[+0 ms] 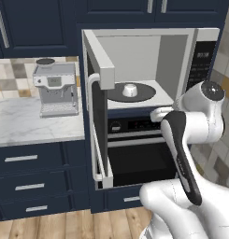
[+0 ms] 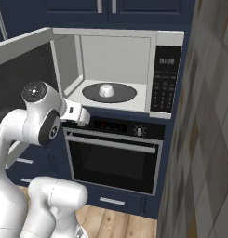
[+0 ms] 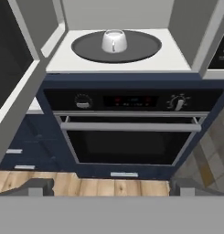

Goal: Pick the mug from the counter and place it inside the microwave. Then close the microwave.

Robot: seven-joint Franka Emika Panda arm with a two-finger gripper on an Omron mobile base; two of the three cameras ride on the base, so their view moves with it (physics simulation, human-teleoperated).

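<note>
With the mug (image 3: pixel 114 40) already on the microwave (image 2: pixel 164 74) turntable, ahead of and above your empty, wide-open hand (image 3: pixel 111 186), its door (image 1: pixel 100 126) stands open at the hand's left.

Flat, even rendered light — bright on the pale inside of the microwave (image 1: pixel 167 60), dim over the navy cabinets (image 1: pixel 36 23). Shadows are soft and faint, no glare on glass. All views look low-resolution, edges slightly blurred — no visible distortion.
</note>
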